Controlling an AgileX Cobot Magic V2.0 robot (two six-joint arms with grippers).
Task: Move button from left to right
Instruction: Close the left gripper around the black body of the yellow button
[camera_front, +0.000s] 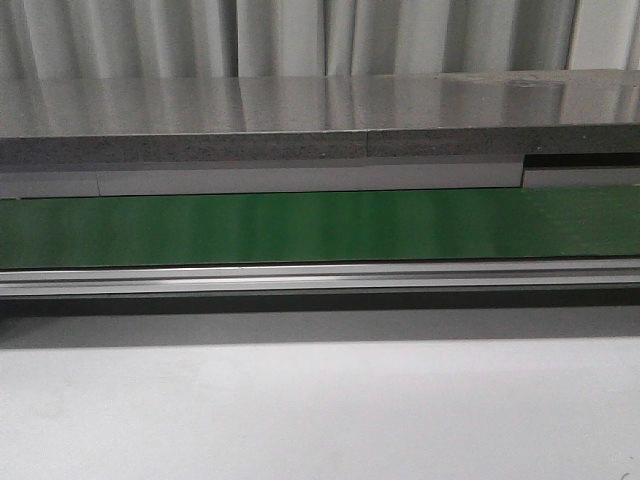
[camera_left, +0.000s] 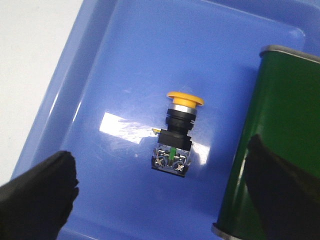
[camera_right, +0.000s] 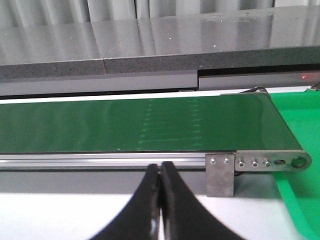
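button (camera_left: 176, 134) between open left end effector (camera_left: 165, 190) fingers

Factory-style workcell; green conveyor belt (camera_front: 300, 228); aluminium rail (camera_front: 300, 278)

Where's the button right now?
Only the left wrist view shows the button: lying in the blue tray, beside the green conveyor end, between the open left hand's fingers.

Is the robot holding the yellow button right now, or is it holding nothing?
Nothing. The open left gripper hovers over the yellow-capped, black-bodied button, which lies untouched in the blue plastic tray. The right gripper is shut on nothing.
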